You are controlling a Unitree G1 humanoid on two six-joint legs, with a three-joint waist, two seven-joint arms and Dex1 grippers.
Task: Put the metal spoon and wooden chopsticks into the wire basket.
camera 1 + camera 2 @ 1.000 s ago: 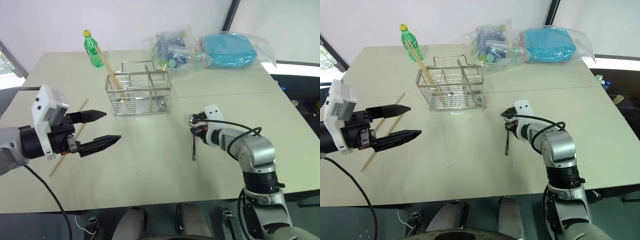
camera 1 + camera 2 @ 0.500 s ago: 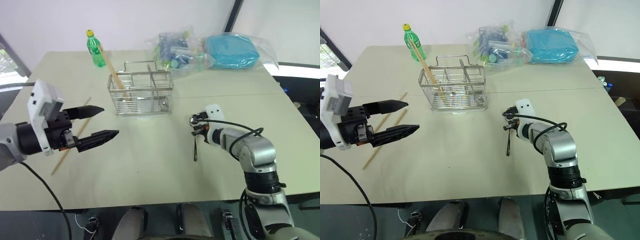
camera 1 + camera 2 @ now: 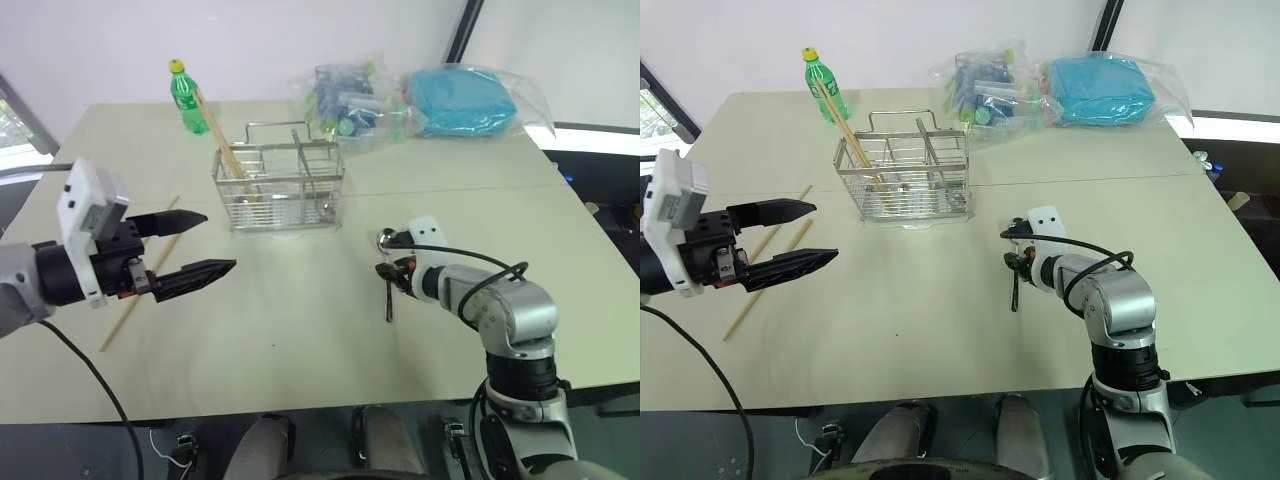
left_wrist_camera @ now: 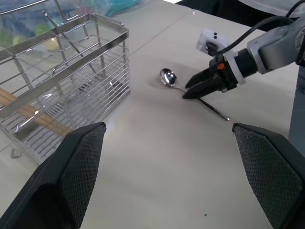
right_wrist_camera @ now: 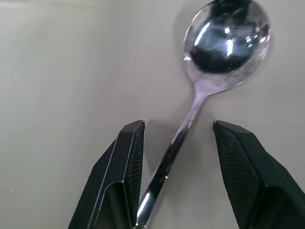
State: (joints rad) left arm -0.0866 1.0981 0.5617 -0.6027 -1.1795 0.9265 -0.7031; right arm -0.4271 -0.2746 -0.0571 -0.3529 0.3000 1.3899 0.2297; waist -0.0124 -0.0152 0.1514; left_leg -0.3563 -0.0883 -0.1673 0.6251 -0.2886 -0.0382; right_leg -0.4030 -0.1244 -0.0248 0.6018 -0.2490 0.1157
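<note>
The left gripper (image 3: 195,243) is held up in the air, pointing sideways, with its two black fingers wide apart. The right gripper (image 5: 178,179) is low at the table, arm bent, and its fingers are apart with a gap between them.

Shiny metal spoon (image 5: 209,71) lies flat on the table; wooden chopsticks (image 3: 222,148) lean in the wire basket (image 3: 280,190).
</note>
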